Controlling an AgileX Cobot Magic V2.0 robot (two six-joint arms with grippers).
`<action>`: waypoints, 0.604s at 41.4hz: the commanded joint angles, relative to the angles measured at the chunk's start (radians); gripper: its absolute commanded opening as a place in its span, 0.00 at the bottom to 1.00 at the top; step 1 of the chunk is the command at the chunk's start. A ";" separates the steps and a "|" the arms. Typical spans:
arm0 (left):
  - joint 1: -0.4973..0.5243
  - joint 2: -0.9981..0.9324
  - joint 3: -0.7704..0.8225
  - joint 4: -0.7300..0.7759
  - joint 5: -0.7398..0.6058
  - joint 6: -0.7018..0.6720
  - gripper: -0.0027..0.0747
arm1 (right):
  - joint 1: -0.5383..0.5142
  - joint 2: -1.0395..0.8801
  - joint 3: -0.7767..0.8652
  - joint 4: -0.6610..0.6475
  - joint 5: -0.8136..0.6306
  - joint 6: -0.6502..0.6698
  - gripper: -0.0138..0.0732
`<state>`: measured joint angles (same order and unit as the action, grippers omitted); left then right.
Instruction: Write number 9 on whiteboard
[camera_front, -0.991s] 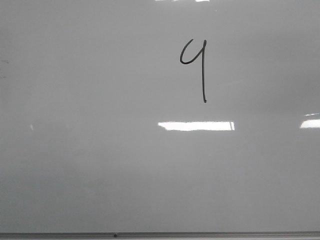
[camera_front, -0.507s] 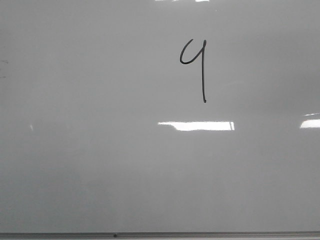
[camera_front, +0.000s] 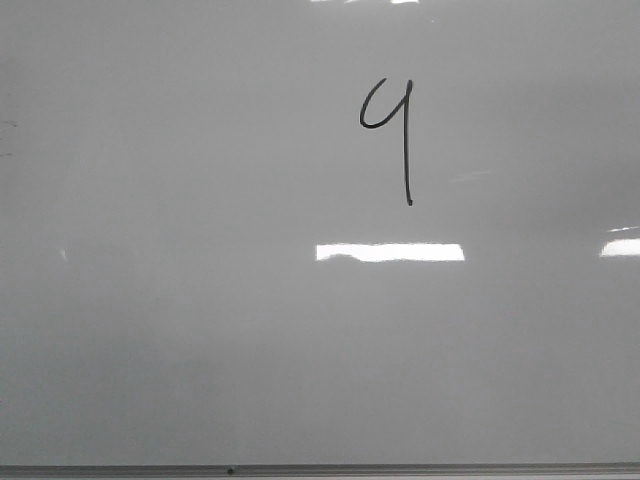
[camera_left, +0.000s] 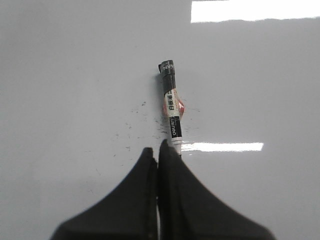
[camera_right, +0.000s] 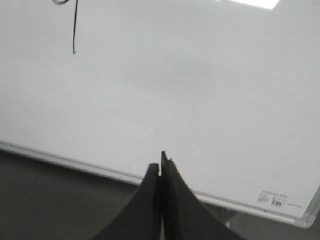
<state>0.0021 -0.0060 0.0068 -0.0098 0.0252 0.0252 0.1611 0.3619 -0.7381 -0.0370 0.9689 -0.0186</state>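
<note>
The whiteboard (camera_front: 200, 330) fills the front view. The number 9 (camera_front: 406, 150) is drawn in thin black stroke at upper centre, an open-topped loop with a long straight tail. Neither gripper shows in the front view. In the left wrist view my left gripper (camera_left: 156, 150) is shut, its jaws pressed together over the board. A capped black-and-white marker (camera_left: 171, 102) lies on the board just beyond the fingertips, its near end hidden behind one finger. My right gripper (camera_right: 160, 162) is shut and empty above the board's frame edge (camera_right: 75, 162). The 9's tail (camera_right: 74, 30) shows far off.
Bright glare patches (camera_front: 390, 252) lie on the board below the 9. The grey frame edge (camera_front: 320, 468) runs along the front. Small black ink specks (camera_left: 135, 125) surround the marker. A dark surface (camera_right: 50, 200) lies beyond the frame, and a label sticker (camera_right: 272, 198) sits near a board corner.
The 9 and the board are unchanged. Only the glare patch below it has shifted slightly at its right end.
</note>
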 joint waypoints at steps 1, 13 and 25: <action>-0.008 -0.018 0.002 -0.011 -0.090 -0.001 0.01 | -0.068 -0.094 0.100 -0.015 -0.264 -0.004 0.08; -0.008 -0.018 0.002 -0.011 -0.090 -0.001 0.01 | -0.203 -0.301 0.446 -0.014 -0.640 -0.004 0.08; -0.008 -0.018 0.002 -0.011 -0.090 -0.001 0.01 | -0.217 -0.383 0.677 -0.014 -0.917 -0.004 0.08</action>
<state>0.0021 -0.0060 0.0068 -0.0098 0.0252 0.0252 -0.0489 -0.0089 -0.0845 -0.0392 0.2287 -0.0186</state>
